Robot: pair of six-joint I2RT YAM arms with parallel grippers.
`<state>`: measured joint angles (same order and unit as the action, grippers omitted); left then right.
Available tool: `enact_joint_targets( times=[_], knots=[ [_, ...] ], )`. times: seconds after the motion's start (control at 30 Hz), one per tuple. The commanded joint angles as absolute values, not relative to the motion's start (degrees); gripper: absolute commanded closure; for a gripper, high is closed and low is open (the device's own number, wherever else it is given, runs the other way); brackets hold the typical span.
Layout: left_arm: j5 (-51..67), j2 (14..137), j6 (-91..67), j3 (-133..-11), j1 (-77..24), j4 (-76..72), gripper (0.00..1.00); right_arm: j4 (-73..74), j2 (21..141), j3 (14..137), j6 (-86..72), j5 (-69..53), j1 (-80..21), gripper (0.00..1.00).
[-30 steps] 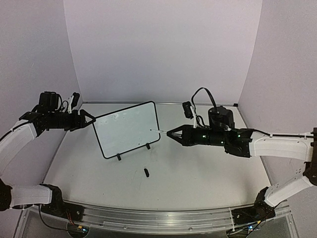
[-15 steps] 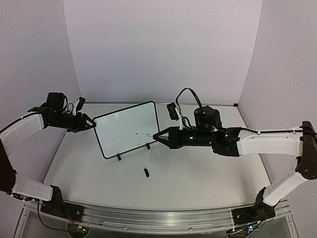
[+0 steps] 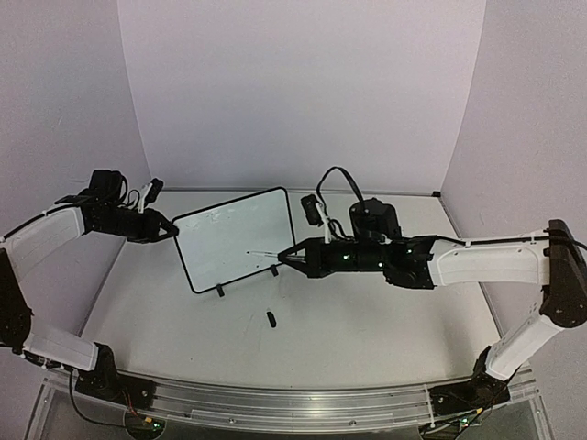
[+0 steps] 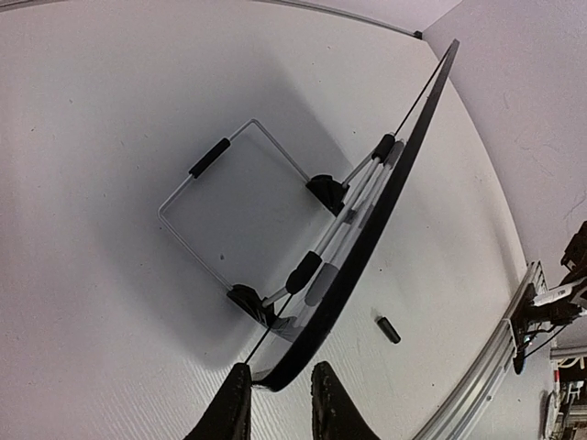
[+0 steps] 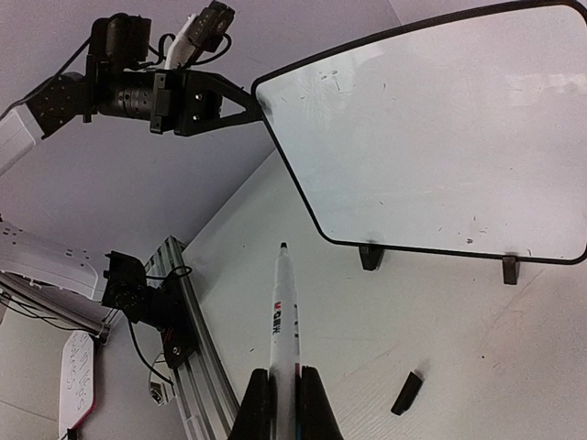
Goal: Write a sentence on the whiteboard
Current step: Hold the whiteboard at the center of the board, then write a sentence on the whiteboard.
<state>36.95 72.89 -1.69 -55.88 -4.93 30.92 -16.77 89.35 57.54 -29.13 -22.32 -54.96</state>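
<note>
The whiteboard (image 3: 234, 238) stands tilted on two black feet, left of centre. Its face (image 5: 431, 137) bears only faint smudges; no sentence shows. My left gripper (image 3: 171, 231) is open, its jaws straddling the board's top left corner. From behind, the black frame (image 4: 367, 247) runs in between the fingers (image 4: 229, 408); one touches the corner, the other stands just off it. My right gripper (image 3: 292, 258) is shut on a white marker (image 5: 282, 321). The uncapped tip points at the board's lower part and stops short of it.
The marker's black cap (image 3: 271, 318) lies on the table in front of the board, also in the right wrist view (image 5: 407, 392). A wire stand (image 4: 229, 197) props the board from behind. An aluminium rail (image 3: 293, 403) runs along the near edge.
My right arm has moved left with the marker, bringing its tip close to the board. My left gripper has stayed at the board's top left corner.
</note>
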Motion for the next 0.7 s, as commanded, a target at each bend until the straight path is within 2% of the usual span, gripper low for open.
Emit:
enact_joint_targets(
  times=[0.0, 0.33, 0.67],
  knots=[
    [38.8, 73.4, -0.1, -58.1, -4.7, 29.0, 0.78, -19.0, 90.2, 60.2, -28.1, -23.3, -55.3, 1.0],
    [38.6, 74.7, 0.2, -58.6, -4.7, 29.3, 0.87, -19.7, 91.4, 60.4, -28.4, -23.9, -55.3, 1.0],
    [38.6, 74.1, 4.0, -57.4, -4.7, 29.8, 1.0, -19.9, 90.2, 59.2, -28.5, -23.4, -55.5, 1.0]
  ],
)
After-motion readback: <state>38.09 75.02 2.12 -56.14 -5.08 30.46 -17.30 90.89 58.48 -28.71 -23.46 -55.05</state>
